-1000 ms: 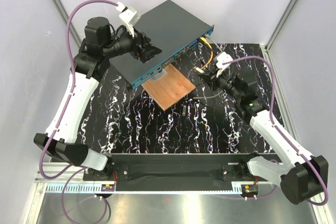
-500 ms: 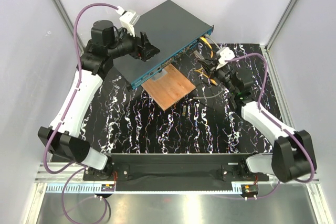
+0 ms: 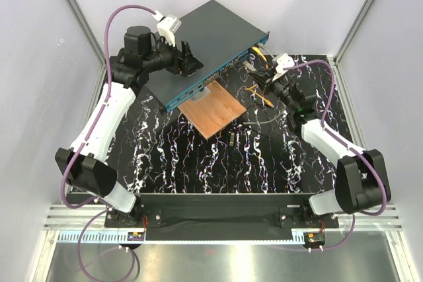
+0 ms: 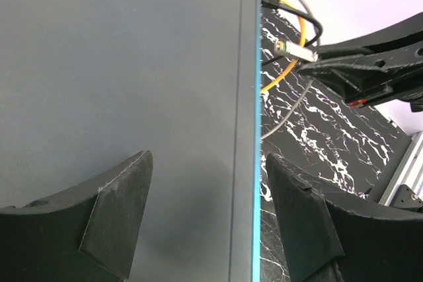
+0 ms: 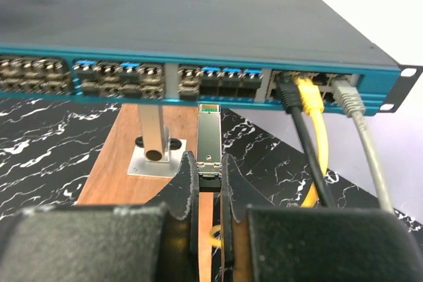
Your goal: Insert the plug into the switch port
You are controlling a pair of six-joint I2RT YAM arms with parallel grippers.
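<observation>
- Silver-metal plug (image 5: 209,140) is pinched upright between the closed fingers of the right gripper (image 5: 209,183), so the pick-up part of the job looks done.
- From where I stand, the switch (image 3: 211,37) sits at the far edge of the black marbled surface (image 3: 198,163). It is propped on a metal post (image 5: 153,133) over the brown board (image 3: 213,111), and its blue socket face is turned toward the front right.
- The plug's tip is close to that blue face but apart from it. In the right wrist view it points just under the row of sockets, between the middle groups, and nothing has gone in yet.
- At the right end of the face, a black cable (image 5: 294,117), a yellow cable (image 5: 310,107) and a grey cable (image 5: 360,130) occupy ports, so those are taken.
- The left gripper (image 4: 206,163) is spread open and holds nothing. One finger is over the switch's dark top and the other is past its front edge. I cannot tell if it touches the box.
- What is left, as I judge it: lift the plug level with a free socket, square it up and push it home. Bracing the switch with the left gripper might help stop it sliding back.
</observation>
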